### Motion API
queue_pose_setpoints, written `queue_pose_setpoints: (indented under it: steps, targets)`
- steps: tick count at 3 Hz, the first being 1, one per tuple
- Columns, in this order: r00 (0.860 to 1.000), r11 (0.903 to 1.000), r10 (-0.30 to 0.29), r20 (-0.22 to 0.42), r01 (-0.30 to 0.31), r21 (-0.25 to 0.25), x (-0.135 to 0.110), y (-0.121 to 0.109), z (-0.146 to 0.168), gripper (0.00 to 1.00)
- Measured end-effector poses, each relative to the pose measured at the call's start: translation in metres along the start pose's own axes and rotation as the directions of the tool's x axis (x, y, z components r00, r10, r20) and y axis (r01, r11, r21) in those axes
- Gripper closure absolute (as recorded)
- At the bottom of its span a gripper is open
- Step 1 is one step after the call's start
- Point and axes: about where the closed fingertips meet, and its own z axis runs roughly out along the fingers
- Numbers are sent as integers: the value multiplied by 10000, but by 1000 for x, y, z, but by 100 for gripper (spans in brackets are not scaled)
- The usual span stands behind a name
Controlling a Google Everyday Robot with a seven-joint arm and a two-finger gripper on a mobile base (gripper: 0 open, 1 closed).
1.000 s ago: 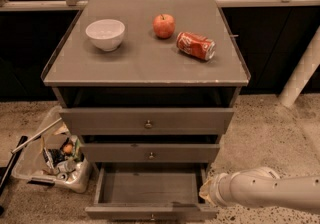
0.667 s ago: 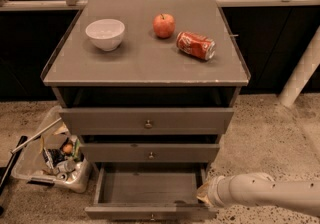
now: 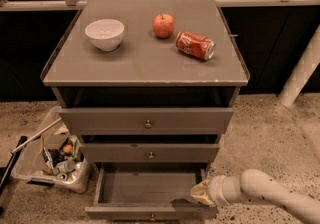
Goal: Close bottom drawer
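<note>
Bottom drawer stands pulled out; my gripper sits at its right front corner, grip I cannot tell; litter bin just left.

Matt grey-brown front on wide, low bottom drawer, with small shiny metal knob. Smooth, faintly reflective grey cabinet top. Glossy white bowl. Shiny red metal can. Smooth pale plastic-looking gripper at drawer's right front corner. Rough speckled stone-like floor.
</note>
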Motion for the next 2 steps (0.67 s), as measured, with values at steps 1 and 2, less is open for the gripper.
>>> queue_pose_setpoints:
  steps: [1, 2]
  targets:
    - [9997, 9955, -243, 11, 243, -912, 4, 17, -7, 100]
    - [9997, 9947, -225, -15, 223, -1000, 5, 20, -6, 100]
